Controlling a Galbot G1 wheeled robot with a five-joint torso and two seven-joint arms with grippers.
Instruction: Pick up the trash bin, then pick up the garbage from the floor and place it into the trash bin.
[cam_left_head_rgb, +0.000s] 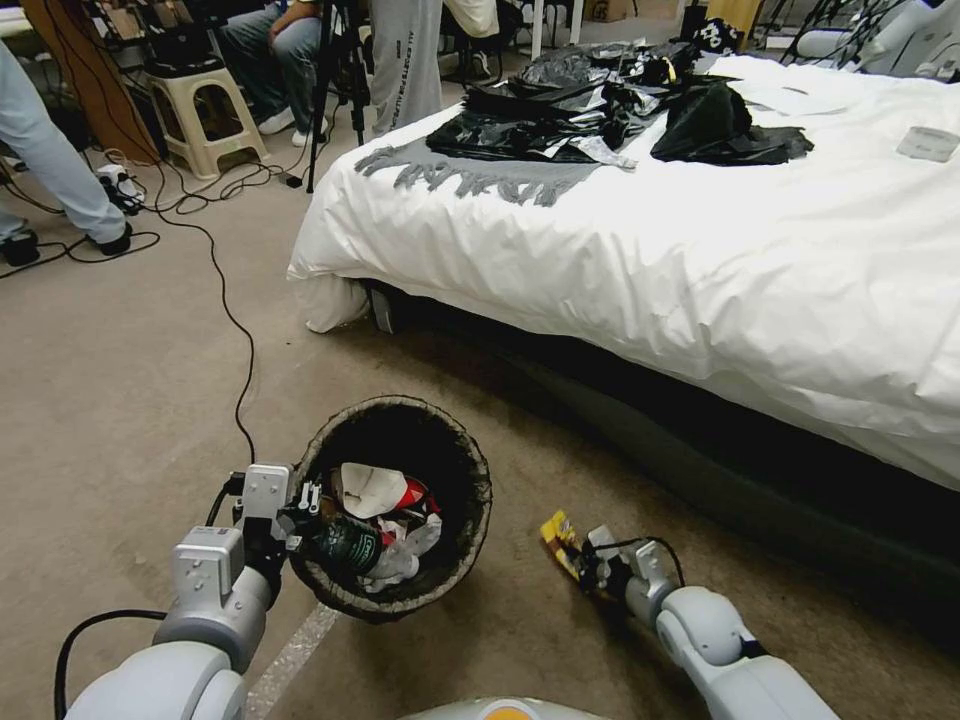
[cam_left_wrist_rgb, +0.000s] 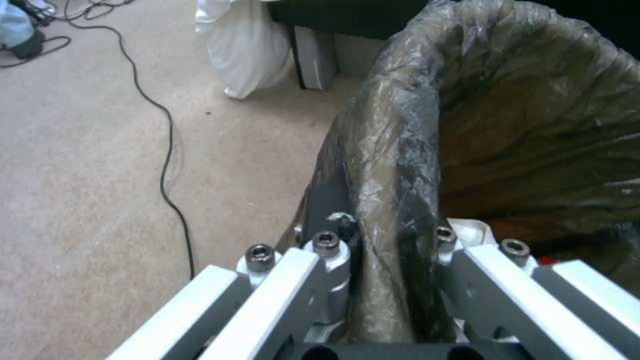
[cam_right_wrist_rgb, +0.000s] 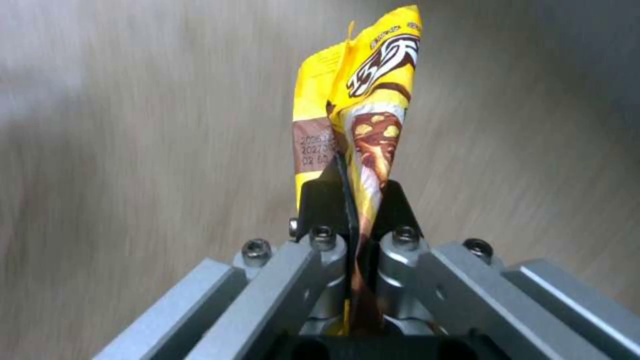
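Head view: the left gripper (cam_left_head_rgb: 300, 520) holds one small round trash bin with a dark bag folded over its rim (cam_left_head_rgb: 470, 500), fingers clamped on that rim, above the beige carpet floor (cam_left_head_rgb: 120, 400). Several pieces of litter already lie inside. The right gripper (cam_left_head_rgb: 590, 562), just beside the bin, pinches one yellow snack wrapper (cam_left_head_rgb: 558, 535), seemingly the last piece to drop.
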